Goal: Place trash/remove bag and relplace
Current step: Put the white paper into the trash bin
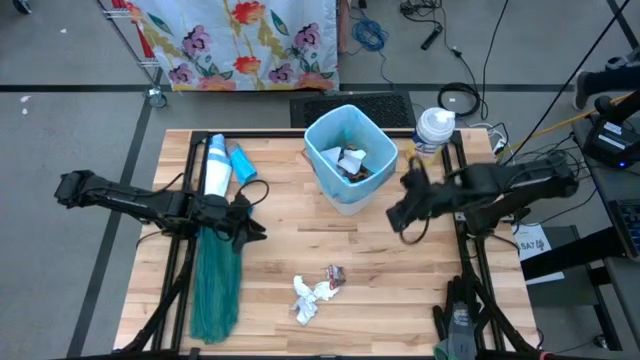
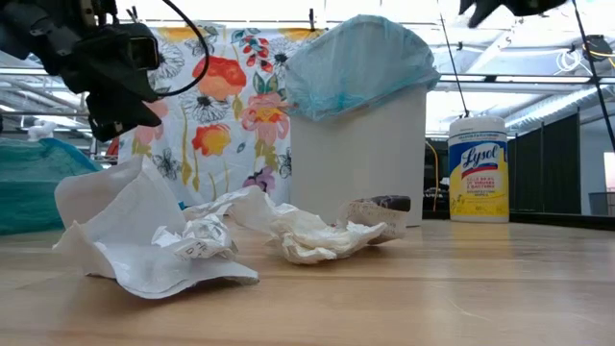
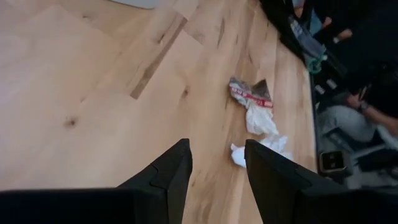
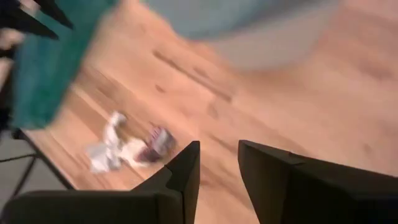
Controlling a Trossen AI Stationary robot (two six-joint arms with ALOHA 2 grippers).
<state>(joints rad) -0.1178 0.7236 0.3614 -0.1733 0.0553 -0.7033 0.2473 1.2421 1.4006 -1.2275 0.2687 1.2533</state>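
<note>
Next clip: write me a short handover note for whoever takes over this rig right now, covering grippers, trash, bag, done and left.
Left gripper: jaws open, empty, above the table's left side beside the teal-green bag.
Right gripper: jaws apart, empty, just right of the bin.
Trash: some already lies in the bin; white paper scraps and a small dark wrapper lie on the table's front centre.
Pale blue bag: lines the bin, draped over its rim.
Left: bin the remaining scraps, pull the liner, fit a new one.
</note>
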